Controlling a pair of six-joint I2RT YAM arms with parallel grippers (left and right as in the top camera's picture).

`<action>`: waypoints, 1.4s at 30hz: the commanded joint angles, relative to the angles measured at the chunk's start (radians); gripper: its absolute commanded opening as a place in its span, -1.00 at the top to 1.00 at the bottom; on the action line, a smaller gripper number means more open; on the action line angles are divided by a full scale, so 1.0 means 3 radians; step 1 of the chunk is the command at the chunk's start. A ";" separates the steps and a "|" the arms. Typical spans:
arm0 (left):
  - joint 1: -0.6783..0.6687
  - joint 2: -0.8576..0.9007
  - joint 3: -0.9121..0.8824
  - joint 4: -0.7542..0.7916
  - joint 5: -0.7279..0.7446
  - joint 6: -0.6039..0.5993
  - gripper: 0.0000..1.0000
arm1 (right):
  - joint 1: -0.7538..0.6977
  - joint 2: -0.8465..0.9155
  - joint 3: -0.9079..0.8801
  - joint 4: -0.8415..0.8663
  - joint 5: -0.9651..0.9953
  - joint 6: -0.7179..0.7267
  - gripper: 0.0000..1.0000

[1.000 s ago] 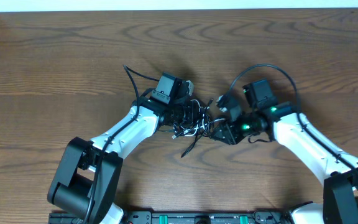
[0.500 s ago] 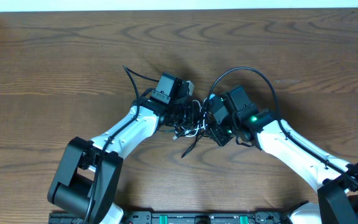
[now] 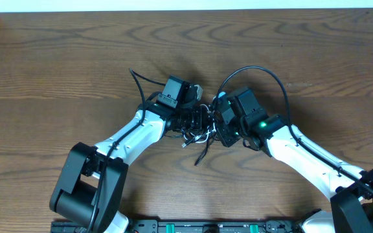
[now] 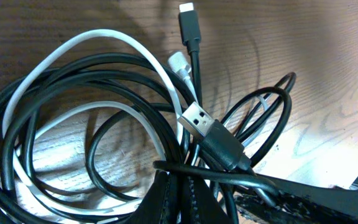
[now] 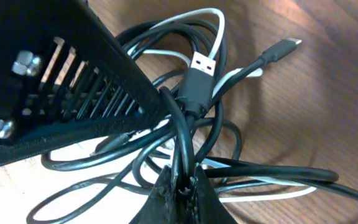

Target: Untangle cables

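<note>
Cables (image 3: 199, 127) lie in one small knotty heap in the middle of the wooden table (image 3: 70, 58), right between the two arms. From above, the heap looks tiny and dark. Both grippers sit on top of it, so the loops cannot be told apart there. One loose black end (image 3: 203, 152) pokes out of the heap toward the near edge of the table.

The left wrist camera is much closer. A white cable (image 4: 73, 46) curls in a big loop among many black ones. A black USB plug (image 4: 199, 119) with a silver mouth lies on top in the middle. A slim black plug (image 4: 189, 17) points at the top edge, and a small white plug (image 4: 179, 62) lies just beside it. The left gripper (image 4: 182, 186) is cut off at the bottom of the picture. Its fingers are squeezed together with black cables pinched at the tips. How many are in there is hard to see.

In the right wrist camera only the tips of the right gripper (image 5: 180, 186) show, at the bottom edge. They are clenched on a black cable that runs straight down into them. A big black ribbed part (image 5: 73, 93) with two shiny nuts (image 5: 23, 62) fills the top left corner and hides the cables behind it. Some cables run off the right edge.
</note>
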 commanded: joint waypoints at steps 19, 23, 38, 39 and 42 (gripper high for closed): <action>0.0221 0.0046 -0.0003 0.0458 0.0064 -0.0451 0.85 | -0.0393 -0.0037 0.0052 -0.0455 -0.2595 -0.1216 0.98; 0.0221 0.0046 -0.0003 0.0230 0.0064 -0.0254 0.85 | -0.0621 -0.0037 0.0051 -0.0422 -0.2942 -0.1232 0.99; 0.0632 -0.0078 0.0092 -0.0118 0.1003 0.0510 0.75 | -0.0963 -0.0036 0.0051 -0.0449 -0.2836 -0.1015 0.99; 0.0689 -0.0127 0.0108 -0.0142 0.1080 0.0605 0.69 | -0.0963 -0.0036 0.0051 -0.0449 -0.2834 -0.1002 0.98; 0.0827 -0.0289 0.0130 -0.0289 0.1115 0.0862 0.56 | -0.0963 -0.0036 0.0051 -0.0449 -0.2834 -0.0924 0.98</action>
